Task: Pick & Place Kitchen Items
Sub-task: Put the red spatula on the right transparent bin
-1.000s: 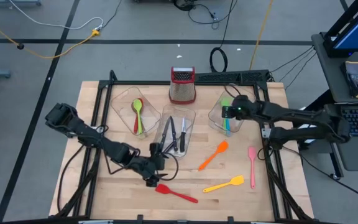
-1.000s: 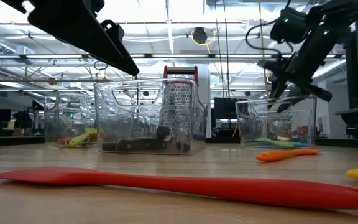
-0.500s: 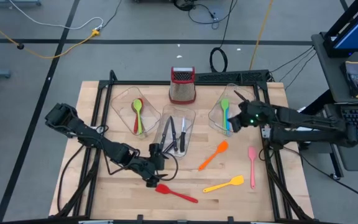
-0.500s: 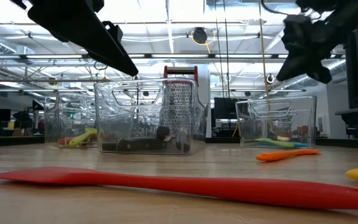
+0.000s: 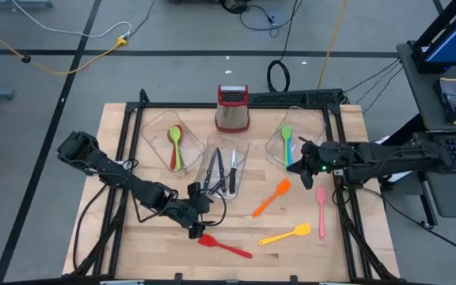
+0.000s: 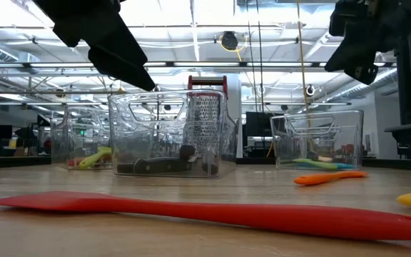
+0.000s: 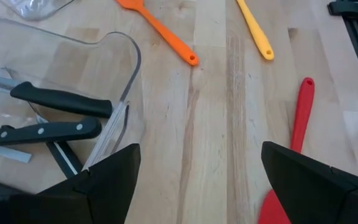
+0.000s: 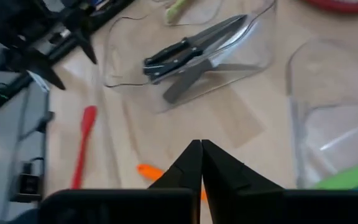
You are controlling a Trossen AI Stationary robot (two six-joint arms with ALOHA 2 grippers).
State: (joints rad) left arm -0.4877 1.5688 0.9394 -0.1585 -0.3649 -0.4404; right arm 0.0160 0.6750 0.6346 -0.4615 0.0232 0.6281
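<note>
Hovering just above the red spatula [image 5: 223, 246], the left gripper [image 5: 196, 228] has its fingers spread wide with nothing between them; in the left wrist view the red spatula's [image 7: 291, 149] blade sits right by one fingertip [image 7: 309, 180].

Taking the middle tub [image 5: 242, 170] as the landmark: it holds several black-handled knives [image 5: 224, 170], and the left gripper hangs off its near-left corner, with the red spatula lying on the bare table [image 5: 347, 245] a little nearer the front edge. To the tub's left stands another clear tub [image 5: 150, 131] with a green spoon [image 5: 176, 142] and a red spoon [image 5: 173, 154] inside. Behind the middle tub stands the steel box grater [image 5: 233, 108] with its red top.

To the middle tub's right is the 3rd tub [image 5: 274, 146], holding a green spoon [image 5: 286, 141] and a blue utensil [image 5: 290, 165]. The right gripper [image 5: 305, 162] is raised beside that tub's near-right side, its fingers pinched fully together on nothing, as the right wrist view shows [image 8: 201, 163].

On the table to the right and front of the middle tub lie the orange spatula [image 5: 272, 196], the pink spatula [image 5: 321, 207] and the yellow spatula [image 5: 285, 235], well apart from one another.
</note>
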